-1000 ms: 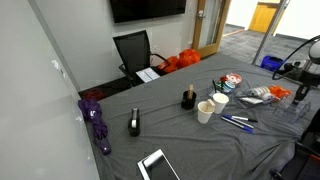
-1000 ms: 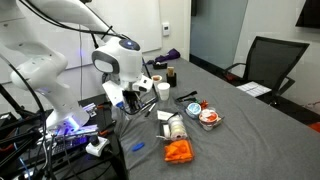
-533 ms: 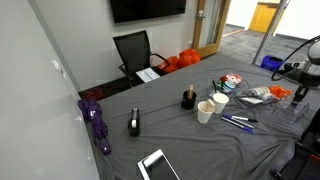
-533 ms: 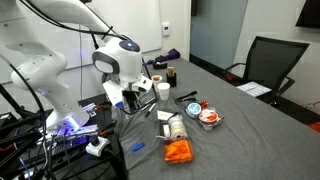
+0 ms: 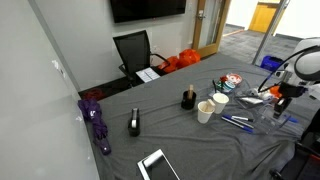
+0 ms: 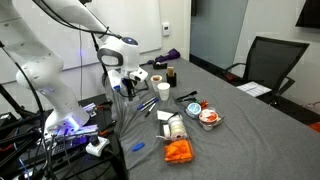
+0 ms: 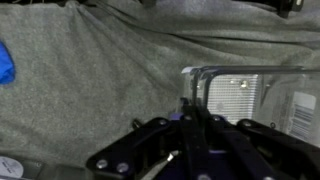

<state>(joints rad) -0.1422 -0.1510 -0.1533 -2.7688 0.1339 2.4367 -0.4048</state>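
My gripper [image 7: 190, 125] is shut on the thin edge of a clear plastic box. In both exterior views the gripper [image 6: 124, 88] [image 5: 281, 103] hangs a little above the grey cloth near the table's edge. Loose pens [image 6: 150, 105] [image 5: 237, 122] lie on the cloth just beside it. Two paper cups [image 5: 211, 107] stand a short way beyond the pens. In the wrist view the clear plastic box [image 7: 245, 95] hangs above the cloth from the fingertips.
On the grey table [image 5: 180, 140] are a black cylinder [image 5: 187, 98], a black dispenser [image 5: 134, 123], a purple umbrella [image 5: 97, 122] and a tablet [image 5: 157, 165]. A jar [image 6: 176, 128], an orange bag [image 6: 178, 150] and a red bowl [image 6: 208, 116] lie near the table's end. An office chair [image 6: 262, 62] stands behind.
The arm has swung and the gripper has sunk a little, moving toward the cups. It stays shut throughout.
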